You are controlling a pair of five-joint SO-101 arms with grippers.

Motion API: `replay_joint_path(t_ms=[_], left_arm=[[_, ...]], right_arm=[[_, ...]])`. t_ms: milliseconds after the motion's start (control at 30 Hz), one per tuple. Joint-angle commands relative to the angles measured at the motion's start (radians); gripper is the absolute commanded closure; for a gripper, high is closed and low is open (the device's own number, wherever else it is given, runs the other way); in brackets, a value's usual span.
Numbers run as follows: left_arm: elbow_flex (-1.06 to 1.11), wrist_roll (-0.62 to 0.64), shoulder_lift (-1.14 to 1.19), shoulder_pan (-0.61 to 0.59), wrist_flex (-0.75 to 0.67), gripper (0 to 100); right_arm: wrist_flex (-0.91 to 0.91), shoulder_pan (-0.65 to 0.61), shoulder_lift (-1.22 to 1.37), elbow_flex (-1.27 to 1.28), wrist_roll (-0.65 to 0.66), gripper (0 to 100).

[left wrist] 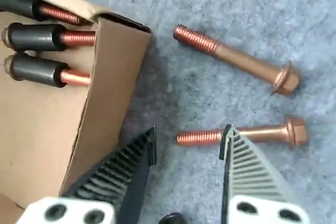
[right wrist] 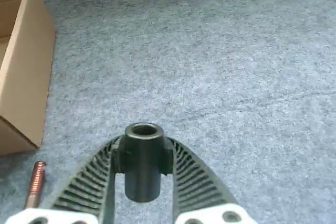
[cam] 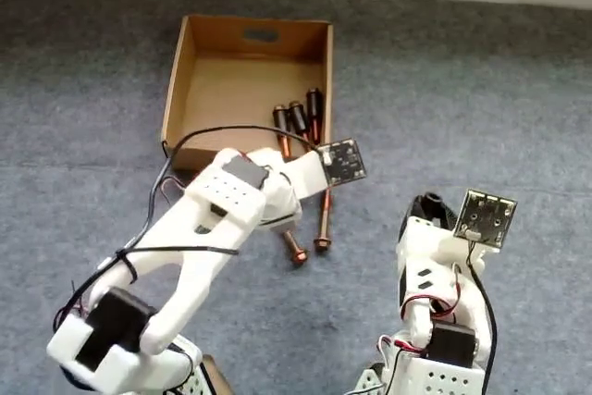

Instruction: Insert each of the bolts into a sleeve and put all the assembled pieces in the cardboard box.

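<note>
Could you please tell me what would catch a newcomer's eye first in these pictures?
The right tool clamps a dark cylindrical sleeve. The open left tool hangs over two bare copper-coloured bolts on grey carpet, beside the brown cardboard box holding three sleeved bolts.

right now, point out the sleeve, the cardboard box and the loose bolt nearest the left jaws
sleeve (right wrist: 142, 167), right wrist view, dark barrel
cardboard box (cam: 180, 80), high view, side wall
loose bolt (left wrist: 262, 131), left wrist view, bare shank
</note>
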Motion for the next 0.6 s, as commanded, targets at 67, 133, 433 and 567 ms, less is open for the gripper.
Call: replay_joint_path(t_ms=[67, 133, 433, 567], left_arm=[[-0.114, 0.0, 0.122, 0.008, -0.014, 79], [-0.14, 0.0, 0.168, 0.015, -0.014, 79], [-0.148, -0.006, 0.208, -0.039, -0.008, 79], [-0.104, -0.006, 0.206, -0.062, -0.006, 79]], right_arm=[[0.005, 0.01, -0.012, -0.015, -0.012, 99.2], [0.005, 0.01, -0.012, -0.015, -0.012, 99.2], [0.005, 0.008, -0.012, -0.013, -0.012, 99.2], [0.005, 0.008, -0.012, -0.013, -0.012, 99.2]])
